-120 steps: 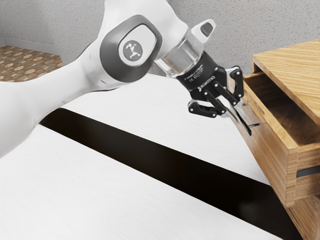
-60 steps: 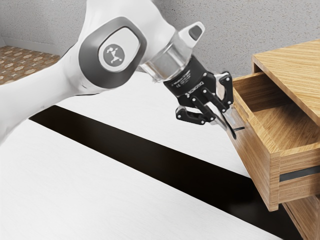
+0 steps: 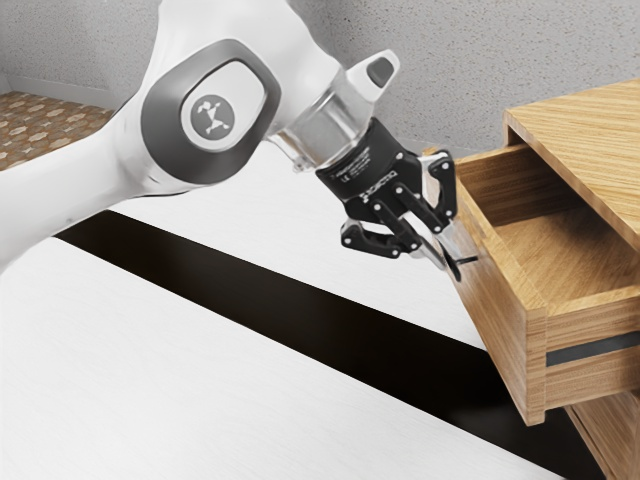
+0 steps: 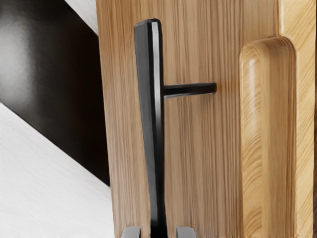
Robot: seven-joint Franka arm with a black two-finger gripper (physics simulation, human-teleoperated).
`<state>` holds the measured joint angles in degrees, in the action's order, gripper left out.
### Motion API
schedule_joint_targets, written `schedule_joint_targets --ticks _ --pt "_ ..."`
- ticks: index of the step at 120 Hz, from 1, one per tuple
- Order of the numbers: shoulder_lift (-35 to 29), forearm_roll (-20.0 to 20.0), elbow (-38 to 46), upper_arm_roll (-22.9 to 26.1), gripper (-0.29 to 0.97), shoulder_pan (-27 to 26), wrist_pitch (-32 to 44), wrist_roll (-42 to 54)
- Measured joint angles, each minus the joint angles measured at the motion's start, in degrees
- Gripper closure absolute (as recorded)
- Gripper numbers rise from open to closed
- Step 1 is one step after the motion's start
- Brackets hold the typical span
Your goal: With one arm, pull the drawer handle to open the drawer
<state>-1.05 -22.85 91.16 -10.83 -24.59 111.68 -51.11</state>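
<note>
**Gripper clamped on the handle of a drawer standing out of its cabinet**

The drawer (image 3: 495,300) is the top one of a wooden cabinet (image 3: 590,125). It stands well out of the cabinet's front, toward the exterior view's left, and its bare wooden inside is open to sight. The drawer handle (image 4: 151,124), a slim black bar, runs along the drawer's front panel, held off the wood by a short black post (image 4: 190,89).

The gripper (image 3: 447,250) meets the handle from the side facing away from the cabinet. Its two black fingers are closed on the bar from both sides. In the wrist view the grey pads (image 4: 131,232) sit one on each side of the bar.

The white arm (image 3: 200,115) reaches in toward the cabinet from the exterior view's upper left. Below the open drawer, the front of a lower drawer (image 3: 612,440) lies back in the cabinet. The cabinet stands on a white table (image 3: 150,380) crossed by a broad black stripe (image 3: 300,320) that runs up to the cabinet's base. Behind the cabinet rises a grey speckled wall (image 3: 520,50).
</note>
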Motion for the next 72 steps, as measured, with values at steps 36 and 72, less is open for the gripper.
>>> schedule_joint_targets --ticks 36,72 --pt "-2.67 0.16 3.19 -5.89 0.69 -4.91 -0.01 -0.56" --pt "-6.49 1.07 6.94 -14.27 0.69 -11.74 0.02 -1.2"
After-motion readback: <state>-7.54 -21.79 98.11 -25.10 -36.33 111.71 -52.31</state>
